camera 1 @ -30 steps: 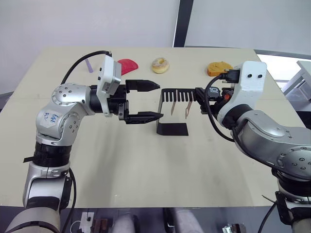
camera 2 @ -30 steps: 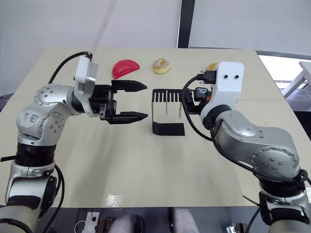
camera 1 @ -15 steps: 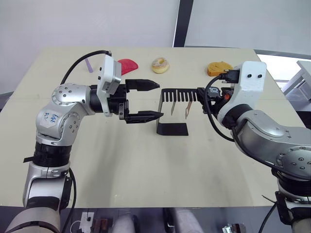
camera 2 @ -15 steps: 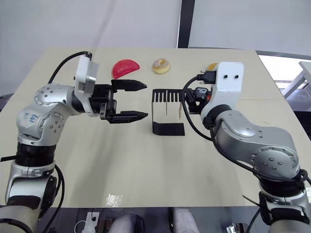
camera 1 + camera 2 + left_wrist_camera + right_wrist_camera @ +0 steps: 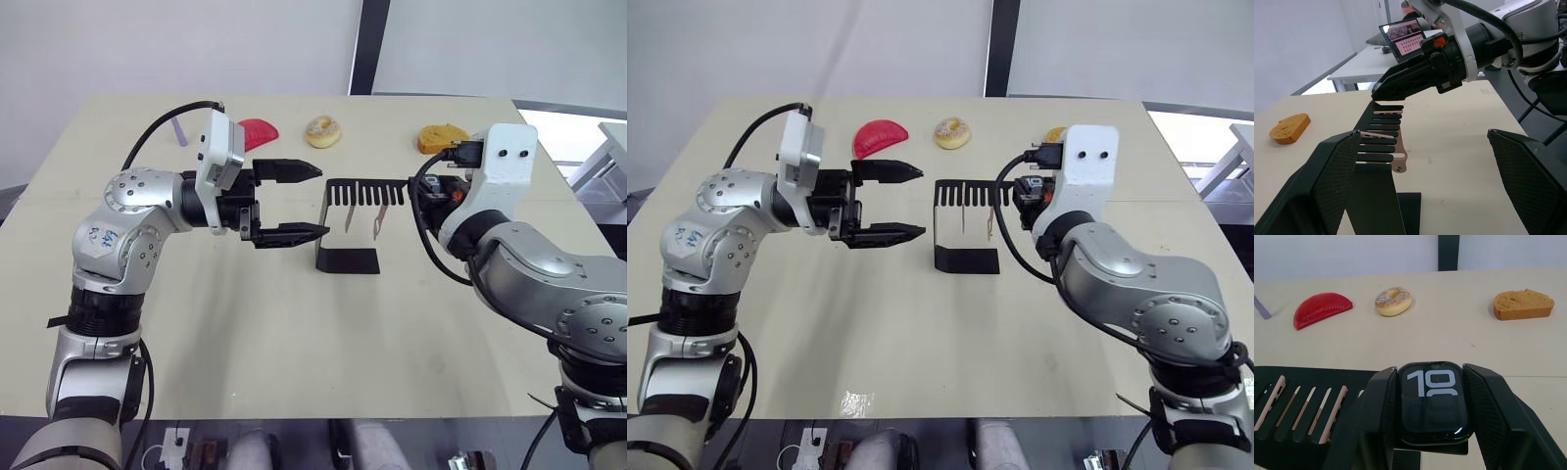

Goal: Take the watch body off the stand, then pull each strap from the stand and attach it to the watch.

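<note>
The black stand [image 5: 326, 227] stands upright at mid table, its slotted arm pointing toward my right side. Two pinkish-tan straps [image 5: 346, 217] [image 5: 376, 224] hang from its slots and show as pale strips [image 5: 1334, 414] in the right wrist view. At the arm's right end my right gripper [image 5: 423, 196] is shut on the watch body [image 5: 1432, 401], one finger on each side, its screen showing white digits. Whether the watch body still touches the arm I cannot tell. Left of the stand, my left gripper [image 5: 321, 202] is open and holds nothing.
Along the far side of the table lie a purple stick [image 5: 179, 132], a red half-round piece [image 5: 257, 130], a doughnut [image 5: 323, 130] and a slice of bread [image 5: 441, 137]. The table's right edge runs close behind my right arm.
My right gripper has closed on the watch body. The left arm, stand and straps have not moved.
</note>
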Robot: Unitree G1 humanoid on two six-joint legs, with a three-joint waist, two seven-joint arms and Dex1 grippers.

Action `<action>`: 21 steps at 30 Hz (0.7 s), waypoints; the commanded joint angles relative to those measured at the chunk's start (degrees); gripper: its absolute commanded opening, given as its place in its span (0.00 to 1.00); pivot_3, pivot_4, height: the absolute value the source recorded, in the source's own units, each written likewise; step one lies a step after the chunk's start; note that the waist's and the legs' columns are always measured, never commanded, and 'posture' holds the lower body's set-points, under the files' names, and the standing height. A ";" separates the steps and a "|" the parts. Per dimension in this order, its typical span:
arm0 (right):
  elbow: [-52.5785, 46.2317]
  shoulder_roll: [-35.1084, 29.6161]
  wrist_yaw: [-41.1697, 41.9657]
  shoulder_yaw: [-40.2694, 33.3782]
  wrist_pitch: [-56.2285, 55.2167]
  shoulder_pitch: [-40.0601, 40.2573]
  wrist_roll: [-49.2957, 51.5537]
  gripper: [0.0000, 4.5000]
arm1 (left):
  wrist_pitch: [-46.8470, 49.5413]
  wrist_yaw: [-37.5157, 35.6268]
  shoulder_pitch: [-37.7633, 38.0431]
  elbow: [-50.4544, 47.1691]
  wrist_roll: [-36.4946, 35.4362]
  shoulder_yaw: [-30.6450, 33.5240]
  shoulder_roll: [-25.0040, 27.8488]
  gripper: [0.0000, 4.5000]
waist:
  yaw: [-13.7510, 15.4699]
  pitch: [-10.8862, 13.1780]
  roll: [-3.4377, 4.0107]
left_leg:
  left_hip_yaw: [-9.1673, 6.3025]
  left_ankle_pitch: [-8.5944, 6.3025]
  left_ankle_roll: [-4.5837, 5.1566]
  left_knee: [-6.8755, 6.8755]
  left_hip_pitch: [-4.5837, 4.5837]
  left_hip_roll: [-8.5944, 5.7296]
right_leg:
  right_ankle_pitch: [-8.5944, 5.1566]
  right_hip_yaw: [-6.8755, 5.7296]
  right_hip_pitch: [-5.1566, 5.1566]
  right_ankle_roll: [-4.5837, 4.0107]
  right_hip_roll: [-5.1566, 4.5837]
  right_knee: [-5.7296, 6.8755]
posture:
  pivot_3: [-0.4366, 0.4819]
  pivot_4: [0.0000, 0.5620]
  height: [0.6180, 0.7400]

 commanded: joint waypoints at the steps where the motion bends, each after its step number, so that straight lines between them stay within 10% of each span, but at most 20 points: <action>1: -2.43 -2.12 1.32 -3.27 -0.62 -2.20 2.20 0.36 | -1.07 -0.16 -1.38 -0.88 -0.46 1.22 -0.22 1.00 | -0.01 0.01 0.01 | 0.00 0.00 0.00 0.00 -0.01 0.00 | 0.00 0.00 0.00 0.00 0.00 0.00 | 0.48 0.27 0.98; 7: -4.85 -12.52 10.44 -14.57 -1.28 4.09 10.08 0.36 | 0.50 -1.36 -0.61 -2.14 -2.36 1.71 0.17 1.00 | 0.33 0.02 0.02 | -0.08 -0.01 0.02 -0.02 -0.17 0.00 | 0.01 -0.07 -0.06 0.02 -0.01 -0.11 | 0.48 0.27 0.98; 14: -8.71 -16.48 35.54 -37.77 1.07 30.87 12.79 0.36 | 4.29 -7.32 4.51 -6.69 -6.12 1.20 4.87 1.00 | 1.11 0.02 0.01 | -0.28 -0.03 0.07 -0.03 -0.43 0.01 | 0.05 -0.18 -0.07 0.12 0.03 -0.34 | 0.48 0.27 0.98; 21: -12.02 -10.22 56.39 -39.61 -2.92 54.44 -10.49 0.36 | 3.96 -8.88 10.49 -10.45 -5.71 -0.08 6.60 1.00 | 1.59 0.02 0.01 | -0.34 0.01 0.12 0.05 -0.42 -0.05 | 0.12 -0.13 0.02 0.25 0.04 -0.37 | 0.48 0.27 0.98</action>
